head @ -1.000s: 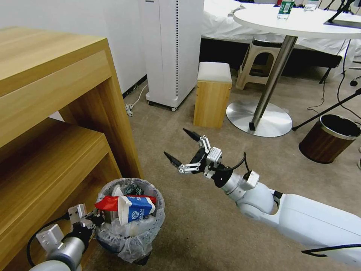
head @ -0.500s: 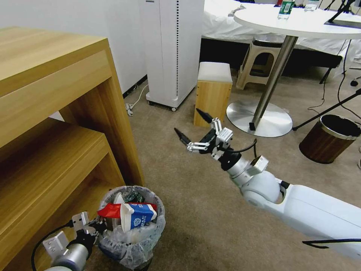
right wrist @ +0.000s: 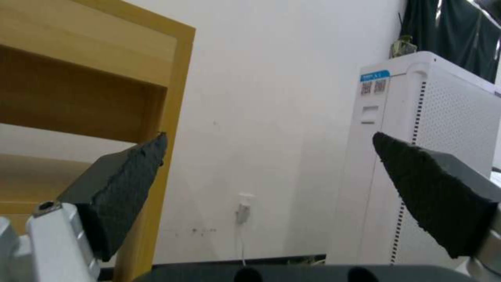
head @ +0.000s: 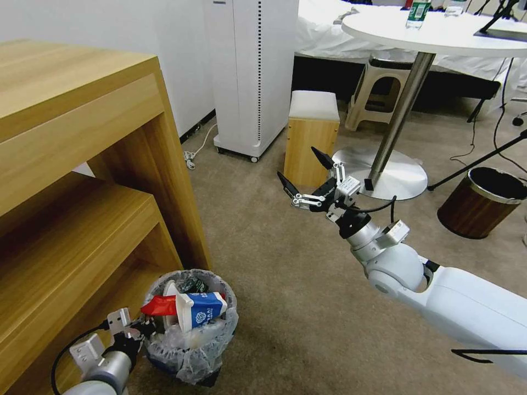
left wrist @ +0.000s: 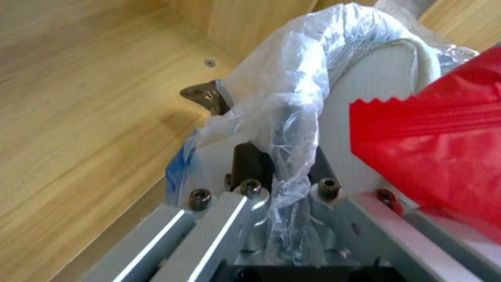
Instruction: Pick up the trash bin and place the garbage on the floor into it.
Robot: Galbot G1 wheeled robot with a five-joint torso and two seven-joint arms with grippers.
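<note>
Trash bin: the trash bin [head: 189, 351] is small, round and dark, lined with a crinkled translucent whitish bag whose edge folds over the rim; in the left wrist view the bag [left wrist: 282, 98] shows glossy creases and a bluish streak.
Bin position: at the lower left of the head view, on the floor close to the foot of the wooden shelf unit [head: 82, 181].
Garbage: the bin is heaped; a blue-white carton [head: 202, 311] lies across the top, touching a flat red wrapper [head: 159, 305] with a zigzag-cut end, a white slipper [left wrist: 375, 78] behind it.
Left end effector: the left end effector [head: 144, 328] is at the bin's near rim, pinching the rim and bag between its dark fingertips [left wrist: 206, 96]; grey metal linkages with bolts sit behind.
Floor: the floor [head: 285, 285] is beige short-pile carpet.
Right end effector: the right end effector [head: 305, 173] is held in the air well apart from the bin, near a wooden stool [head: 310, 137]; its textured black wedge pads [right wrist: 125, 184] are spread wide with nothing between.
Surroundings: a tall white perforated appliance [head: 252, 71], a round white counter [head: 439, 33] on a steel pedestal, and a larger wood-grain bin [head: 480, 200] with a pale rim.
</note>
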